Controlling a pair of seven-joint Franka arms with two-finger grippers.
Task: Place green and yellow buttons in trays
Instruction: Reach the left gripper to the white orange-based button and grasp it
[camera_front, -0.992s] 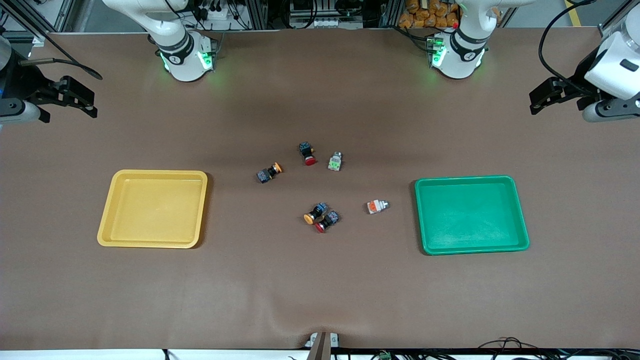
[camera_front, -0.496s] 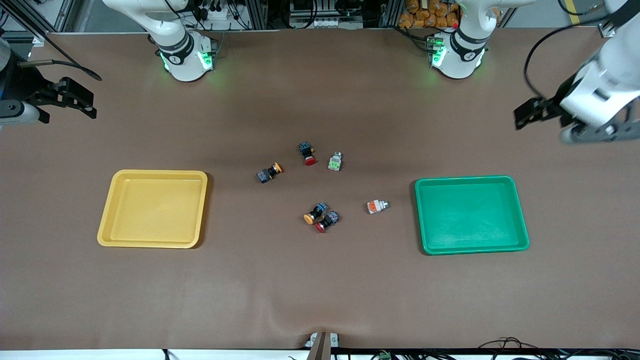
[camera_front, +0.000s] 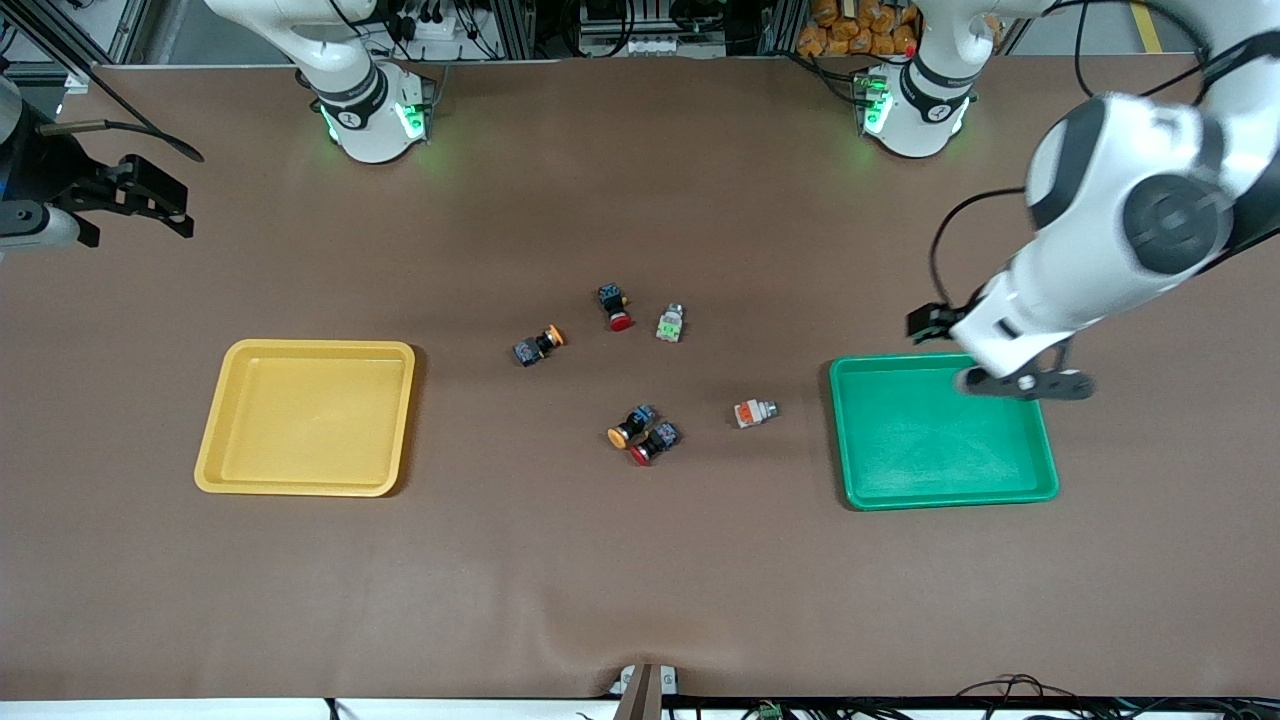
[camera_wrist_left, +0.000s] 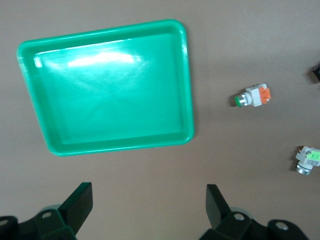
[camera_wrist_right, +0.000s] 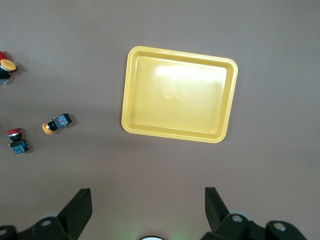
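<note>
Two black buttons with orange-yellow caps (camera_front: 538, 344) (camera_front: 628, 427) lie mid-table. Near them are a whitish button with a green mark (camera_front: 669, 324) and a whitish button with an orange mark (camera_front: 755, 412). The yellow tray (camera_front: 310, 345) sits toward the right arm's end and the green tray (camera_front: 940, 500) toward the left arm's end, both empty. My left gripper (camera_wrist_left: 148, 200) hangs open over the mat at the green tray's (camera_wrist_left: 187, 75) base-side rim, holding nothing. At the table's end past the yellow tray (camera_wrist_right: 172, 134), my right gripper (camera_front: 165, 205) waits open and empty.
Two black switches with red caps (camera_front: 615, 307) (camera_front: 652, 443) lie among the buttons; the nearer one touches an orange-capped button. The brown mat lies smooth near the front edge. Both arm bases (camera_front: 370, 110) (camera_front: 915, 105) stand along the back of the table.
The left arm has swung in from the table's end and come lower, still high above the green tray's rim. The right arm, buttons and trays have not moved.
</note>
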